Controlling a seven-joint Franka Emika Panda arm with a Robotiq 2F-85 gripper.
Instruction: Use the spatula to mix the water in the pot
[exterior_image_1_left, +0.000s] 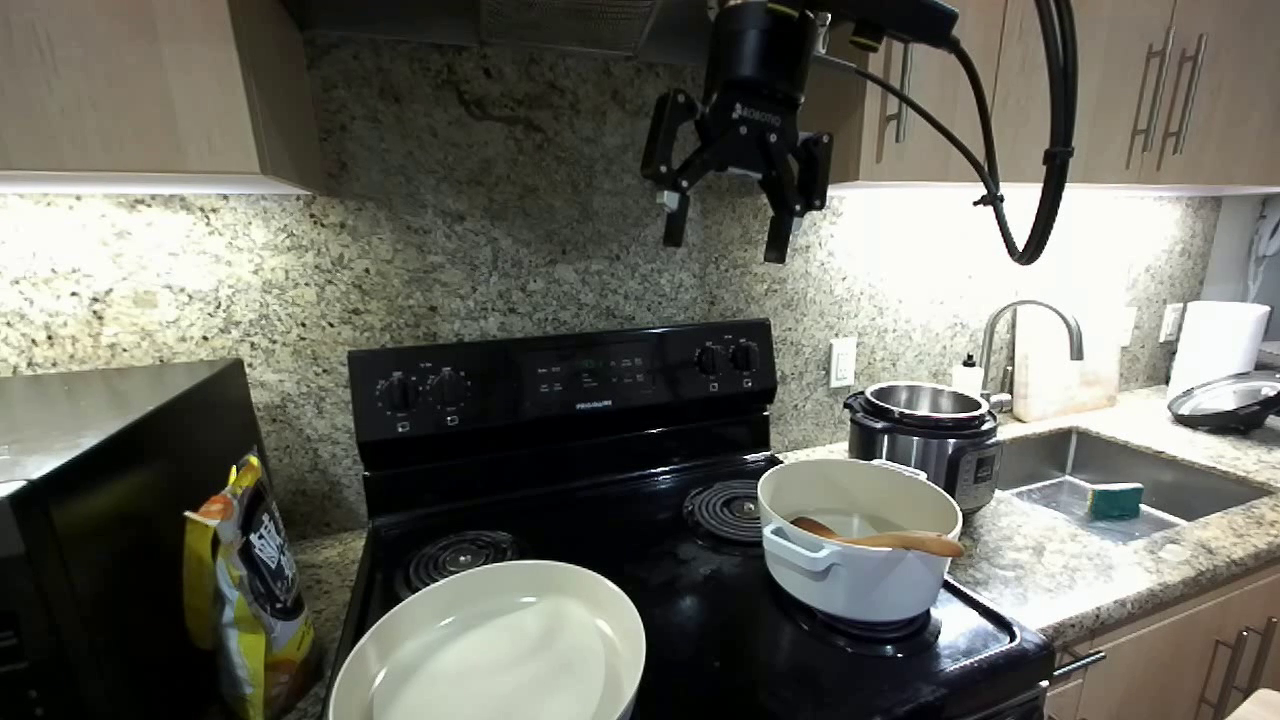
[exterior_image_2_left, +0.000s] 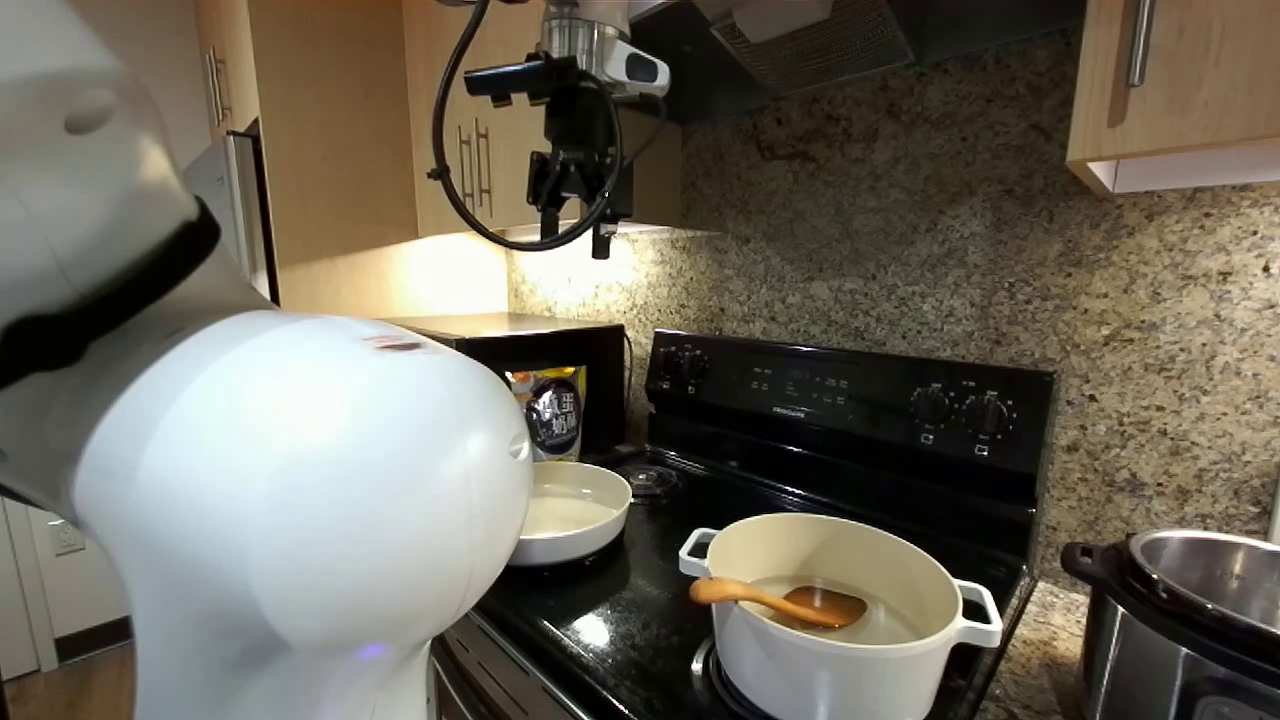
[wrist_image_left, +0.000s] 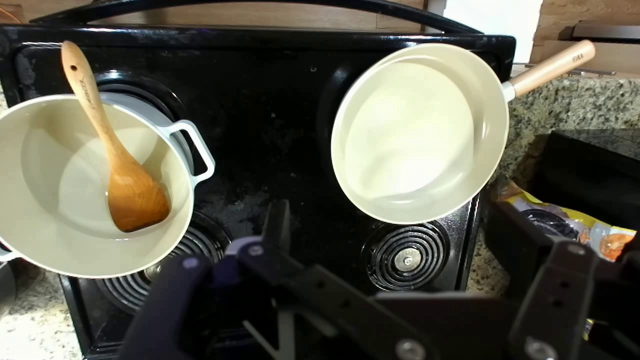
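Note:
The white pot (exterior_image_1_left: 850, 590) stands on the front burner near the steel cooker, and shows in an exterior view (exterior_image_2_left: 830, 670) and the wrist view (wrist_image_left: 35, 220). Clear water covers its bottom. The wooden spatula (exterior_image_1_left: 900, 541) leans in the pot. Its blade lies in the water and its handle rests over the rim, sticking out, as an exterior view (exterior_image_2_left: 765, 599) and the wrist view (wrist_image_left: 116, 150) show. My gripper (exterior_image_1_left: 727, 240) is open and empty, high above the stove and well apart from the pot and spatula; it also shows in an exterior view (exterior_image_2_left: 576, 238) and the wrist view (wrist_image_left: 395, 225).
A white pan (wrist_image_left: 415, 135) with a wooden handle sits beside the pot on the black stove (wrist_image_left: 260, 125). A steel cooker (exterior_image_1_left: 925, 455) stands beside the pot, before the sink (exterior_image_1_left: 1170, 480). A yellow bag (exterior_image_2_left: 553, 410) leans by the microwave (exterior_image_1_left: 130, 480). The range hood (exterior_image_1_left: 570, 20) hangs above.

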